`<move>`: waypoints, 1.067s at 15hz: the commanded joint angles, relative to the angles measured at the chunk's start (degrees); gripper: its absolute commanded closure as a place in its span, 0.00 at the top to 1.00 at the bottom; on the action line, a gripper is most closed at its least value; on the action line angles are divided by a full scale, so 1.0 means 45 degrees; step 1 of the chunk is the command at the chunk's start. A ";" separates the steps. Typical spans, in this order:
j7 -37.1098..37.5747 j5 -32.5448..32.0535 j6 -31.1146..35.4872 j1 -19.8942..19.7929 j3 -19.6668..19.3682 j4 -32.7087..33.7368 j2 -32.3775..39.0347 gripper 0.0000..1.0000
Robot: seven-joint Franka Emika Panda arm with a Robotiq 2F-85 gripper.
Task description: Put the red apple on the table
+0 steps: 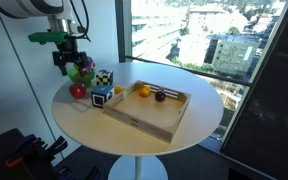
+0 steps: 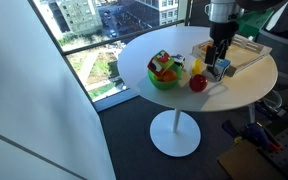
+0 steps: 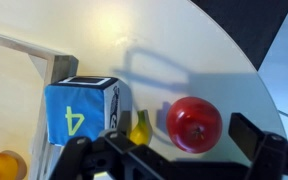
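Note:
The red apple (image 3: 194, 123) rests on the cream-white round table (image 1: 184, 125), beside a blue number cube (image 3: 79, 112). It shows in both exterior views (image 1: 77, 91) (image 2: 198, 83). My gripper (image 3: 184, 155) is open and empty. It hangs above the apple, apart from it, as both exterior views show (image 1: 66, 64) (image 2: 217, 58). In the wrist view the apple lies between the two dark fingers, lower down on the table top.
A small yellow banana (image 3: 141, 128) lies between cube and apple. A green bowl of toys (image 1: 82, 72) stands near the table edge. A wooden tray (image 1: 149, 115) holds an orange-yellow fruit (image 1: 142, 91) and a dark fruit (image 1: 160, 96). Another cube (image 1: 104, 78) stands behind.

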 commanded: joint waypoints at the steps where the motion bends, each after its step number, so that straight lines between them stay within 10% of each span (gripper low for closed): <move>1: 0.0973 0.0173 -0.0846 -0.0183 -0.0147 -0.0037 -0.0539 1.00; 16: 0.2561 0.0974 -0.3553 -0.0571 -0.0381 -0.0391 -0.3163 1.00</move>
